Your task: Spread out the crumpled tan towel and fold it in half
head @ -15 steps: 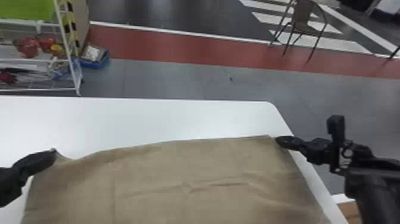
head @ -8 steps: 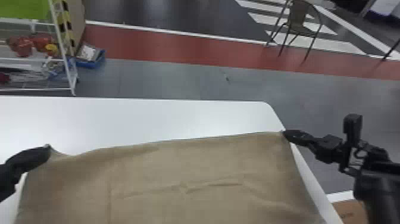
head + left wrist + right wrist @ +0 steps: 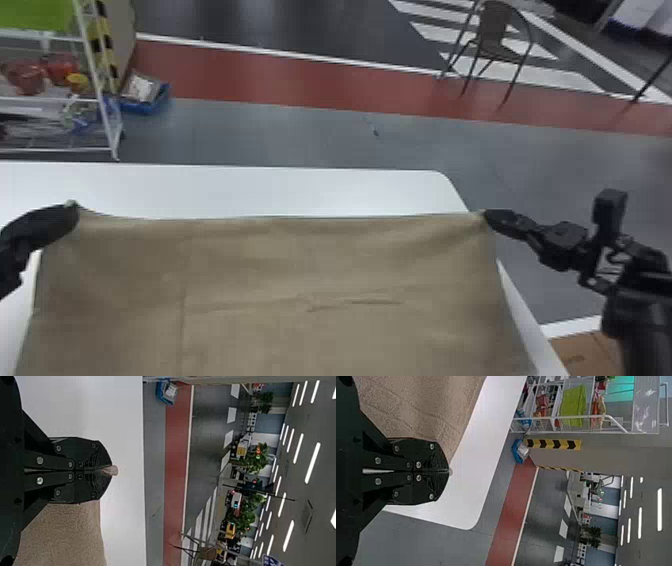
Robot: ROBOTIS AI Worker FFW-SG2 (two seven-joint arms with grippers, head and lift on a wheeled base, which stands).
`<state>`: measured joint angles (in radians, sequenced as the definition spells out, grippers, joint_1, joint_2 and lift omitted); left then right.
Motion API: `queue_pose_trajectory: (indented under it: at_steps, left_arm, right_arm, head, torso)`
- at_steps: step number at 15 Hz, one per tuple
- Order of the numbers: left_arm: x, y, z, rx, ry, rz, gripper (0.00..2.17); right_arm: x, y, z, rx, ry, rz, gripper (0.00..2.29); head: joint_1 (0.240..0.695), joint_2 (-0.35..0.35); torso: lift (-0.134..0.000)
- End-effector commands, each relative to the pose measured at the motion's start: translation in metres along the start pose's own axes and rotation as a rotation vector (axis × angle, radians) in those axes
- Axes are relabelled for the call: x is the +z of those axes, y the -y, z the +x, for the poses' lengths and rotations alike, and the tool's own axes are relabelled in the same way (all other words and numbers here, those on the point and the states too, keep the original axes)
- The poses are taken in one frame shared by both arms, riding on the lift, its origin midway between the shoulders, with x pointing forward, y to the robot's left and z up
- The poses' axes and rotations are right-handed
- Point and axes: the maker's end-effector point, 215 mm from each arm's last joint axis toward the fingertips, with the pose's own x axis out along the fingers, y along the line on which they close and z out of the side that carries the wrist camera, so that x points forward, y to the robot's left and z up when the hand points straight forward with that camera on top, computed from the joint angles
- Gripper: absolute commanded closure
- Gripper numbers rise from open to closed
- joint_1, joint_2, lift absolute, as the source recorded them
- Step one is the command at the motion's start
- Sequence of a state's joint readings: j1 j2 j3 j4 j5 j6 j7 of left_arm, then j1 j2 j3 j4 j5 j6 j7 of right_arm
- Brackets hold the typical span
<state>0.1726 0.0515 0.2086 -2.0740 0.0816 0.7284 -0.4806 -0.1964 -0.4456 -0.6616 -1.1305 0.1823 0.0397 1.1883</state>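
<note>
Clamped on 1 far corner of the tan towel (image 3: 280, 310), the left gripper (image 3: 75, 214) shows at the left of the head view; the right gripper (image 3: 489, 216) is clamped on the other far corner, near the right edge of the white table (image 3: 200, 192). Between the 2, the towel's far edge runs nearly straight, dipping slightly beside the left gripper. The cloth spreads toward the bottom of the view, with a few creases across its middle. A brown box (image 3: 595, 347) low on the right bears a dark mark too blurred to make out. Beyond the table lie a grey floor (image 3: 300, 140), a red band (image 3: 280, 82) and white stripes, with 1 chair (image 3: 495, 35) at the far right. At the far left, a white wire rack (image 3: 111, 127) holds red things (image 3: 26, 76) and 1 yellow thing (image 3: 77, 81); beside it, a blue bin (image 3: 160, 99) contains something pale.

In the left wrist view, the left gripper's (image 3: 111, 470) fingers are pressed together, a bit of towel poking from between the tips. A dark sign (image 3: 271, 561) carries white marks, too small to tell.

In the right wrist view, the right gripper's (image 3: 449, 471) fingers are together too, with a small tip of towel at their ends.
</note>
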Motion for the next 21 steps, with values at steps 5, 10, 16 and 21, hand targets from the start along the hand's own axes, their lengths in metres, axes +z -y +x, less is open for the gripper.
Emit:
queue_pose_trajectory:
  at_steps: [5,10,16,21]
  left_arm:
    - [0.01,0.005,-0.005,-0.018,0.107,0.024,1.38]
    - [0.04,-0.002,-0.025,0.002,0.254,0.066,1.38]
    - [0.037,-0.003,-0.068,0.026,0.386,0.103,1.38]
    - [0.02,-0.019,-0.101,0.056,0.415,0.093,1.38]
  right_arm:
    - [0.017,-0.018,-0.005,0.033,0.052,-0.088,1.33]
    - [0.043,-0.012,-0.012,0.016,0.098,-0.133,1.33]
    - [0.005,-0.028,-0.032,0.032,0.081,-0.204,1.33]
    - [-0.016,-0.058,-0.064,0.058,0.115,-0.233,1.33]
  head:
    - [0.695,-0.312]
    - [0.695,-0.293]
    - [0.695,-0.299]
    - [0.695,-0.293]
  torso:
    - [-0.122]
    - [-0.122]
    - [-0.122]
    - [-0.122]
